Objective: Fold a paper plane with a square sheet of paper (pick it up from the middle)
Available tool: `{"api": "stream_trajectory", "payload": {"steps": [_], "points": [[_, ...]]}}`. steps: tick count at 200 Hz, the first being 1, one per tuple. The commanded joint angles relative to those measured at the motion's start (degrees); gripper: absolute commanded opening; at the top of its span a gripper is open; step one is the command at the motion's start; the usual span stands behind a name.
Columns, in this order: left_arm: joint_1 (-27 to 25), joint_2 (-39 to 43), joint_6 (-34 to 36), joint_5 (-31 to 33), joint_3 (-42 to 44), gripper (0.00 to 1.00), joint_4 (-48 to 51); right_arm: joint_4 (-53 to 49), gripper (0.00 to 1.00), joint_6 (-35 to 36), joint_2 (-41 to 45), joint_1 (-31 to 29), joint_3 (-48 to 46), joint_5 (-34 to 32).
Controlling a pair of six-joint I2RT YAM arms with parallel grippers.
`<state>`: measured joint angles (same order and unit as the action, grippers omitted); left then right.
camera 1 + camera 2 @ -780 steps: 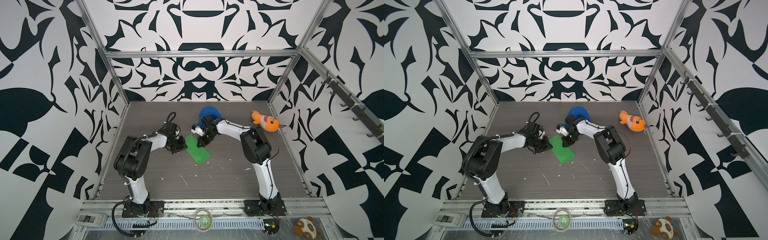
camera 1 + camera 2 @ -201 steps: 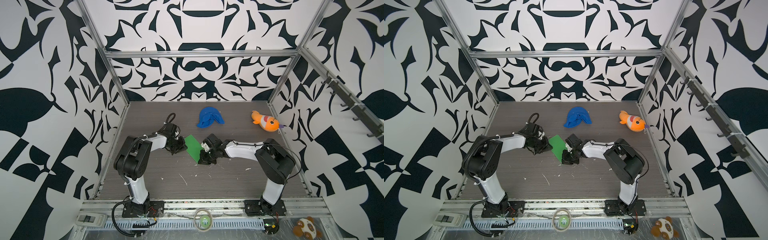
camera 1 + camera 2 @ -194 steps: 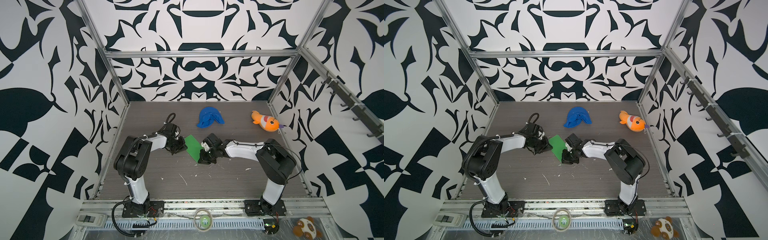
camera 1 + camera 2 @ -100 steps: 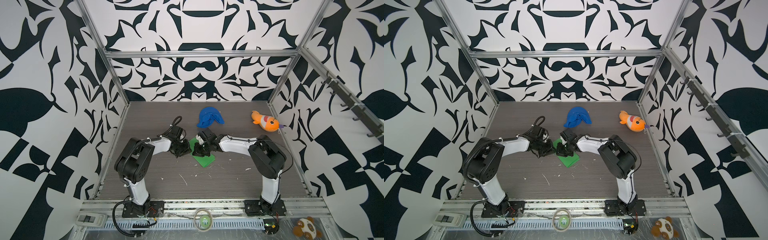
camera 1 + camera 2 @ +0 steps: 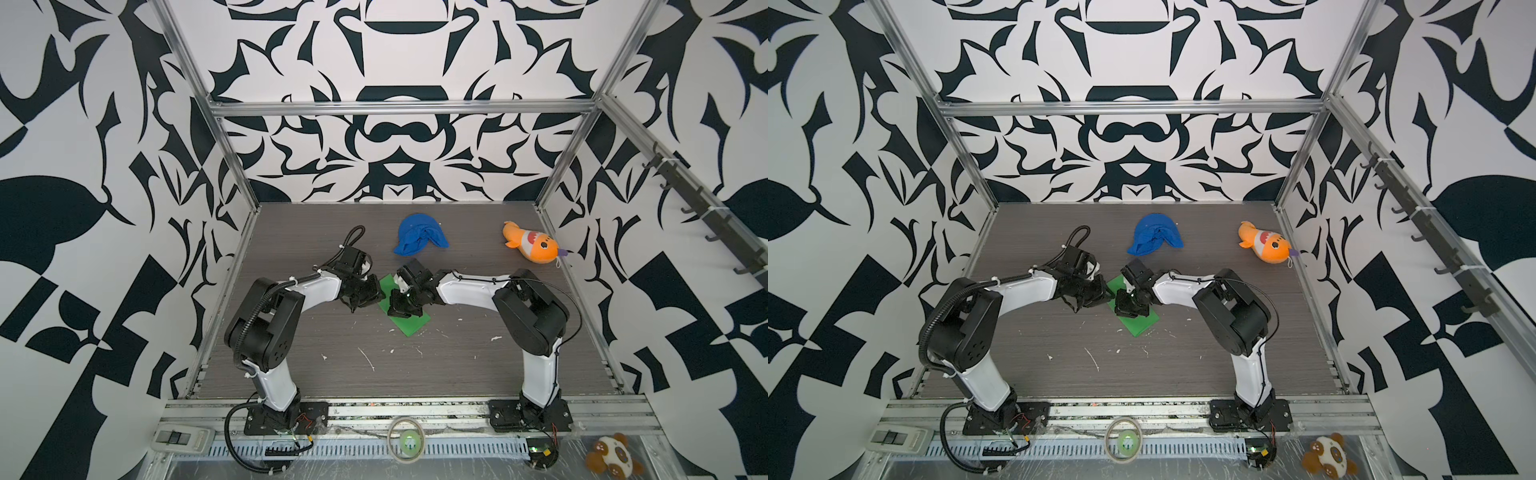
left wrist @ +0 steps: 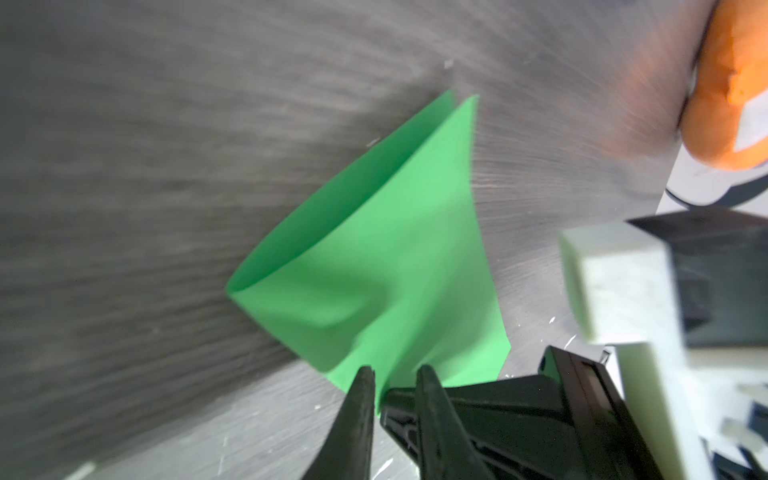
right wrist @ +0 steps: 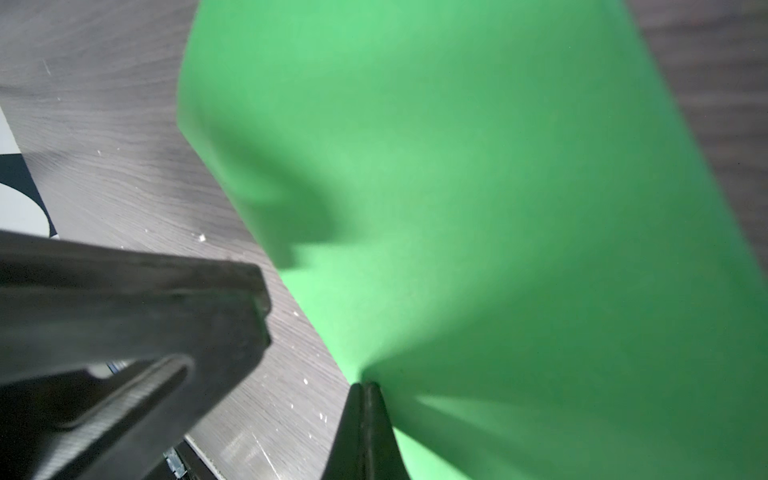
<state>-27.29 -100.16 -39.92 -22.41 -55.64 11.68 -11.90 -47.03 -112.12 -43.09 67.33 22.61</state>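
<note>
I find the green sheet (image 5: 409, 323) lying on the table (image 5: 316, 340) between the two grippers. It is loosely doubled over on itself with a rounded, uncreased bend, and no plane shape is formed. In both top views its long axis runs diagonally, from far left to near right. The right gripper (image 7: 365, 388) has its fingers pressed together on one edge of the sheet, and the paper puckers at that pinch. The left gripper (image 6: 395, 374) sits at the sheet's left edge, fingers narrowly parted with green showing in the gap; I judge it grips nothing. The sheet lies straight ahead of the left fingers, while the right arm reaches over it. In my judgement, the coming move turns on flattening that bend along the long axis.
</note>
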Motion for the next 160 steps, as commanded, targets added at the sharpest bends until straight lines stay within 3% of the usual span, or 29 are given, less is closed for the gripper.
{"api": "stream_trajectory", "payload": {"steps": [1, 60, 160], "points": [[0.16, 0.04, 8.84, 0.95, -2.14, 0.22, 5.72, -4.32, 0.03, 1.32, 0.42, 0.07, -1.53, -2.12], [0.17, -3.46, 16.31, 3.58, -5.74, 0.21, 11.58, -4.80, 0.02, 1.23, -0.30, 0.11, -2.12, -2.44], [0.17, -9.34, 16.24, 10.01, -11.08, 0.16, 15.89, -5.94, 0.02, 1.45, -0.65, 0.12, -2.69, -2.97]]}}
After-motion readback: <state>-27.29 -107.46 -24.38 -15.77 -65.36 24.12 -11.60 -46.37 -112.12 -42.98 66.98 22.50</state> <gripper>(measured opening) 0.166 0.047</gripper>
